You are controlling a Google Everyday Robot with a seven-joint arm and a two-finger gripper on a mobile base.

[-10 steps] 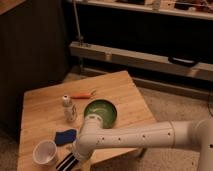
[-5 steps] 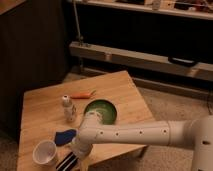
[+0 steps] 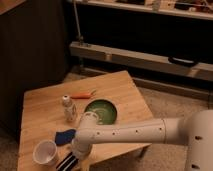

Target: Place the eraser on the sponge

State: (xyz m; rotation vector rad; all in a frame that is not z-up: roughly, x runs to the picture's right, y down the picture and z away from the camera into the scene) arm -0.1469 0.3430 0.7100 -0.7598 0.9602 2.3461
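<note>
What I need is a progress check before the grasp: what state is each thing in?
gripper: open, down at the front edge of the table, over the eraser
eraser: lying flat on the table, not yet on the sponge
sponge: lying flat, nothing on it
white cup: upright, mouth up
green bowl: upright, nothing seen in it
small bottle: standing upright
orange stick: lying flat

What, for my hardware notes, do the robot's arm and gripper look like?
The arm is a white tube with rows of small dark holes and a rounded joint. Its gripper, mostly hidden, is at the near edge of the wooden table, above the striped black eraser.
</note>
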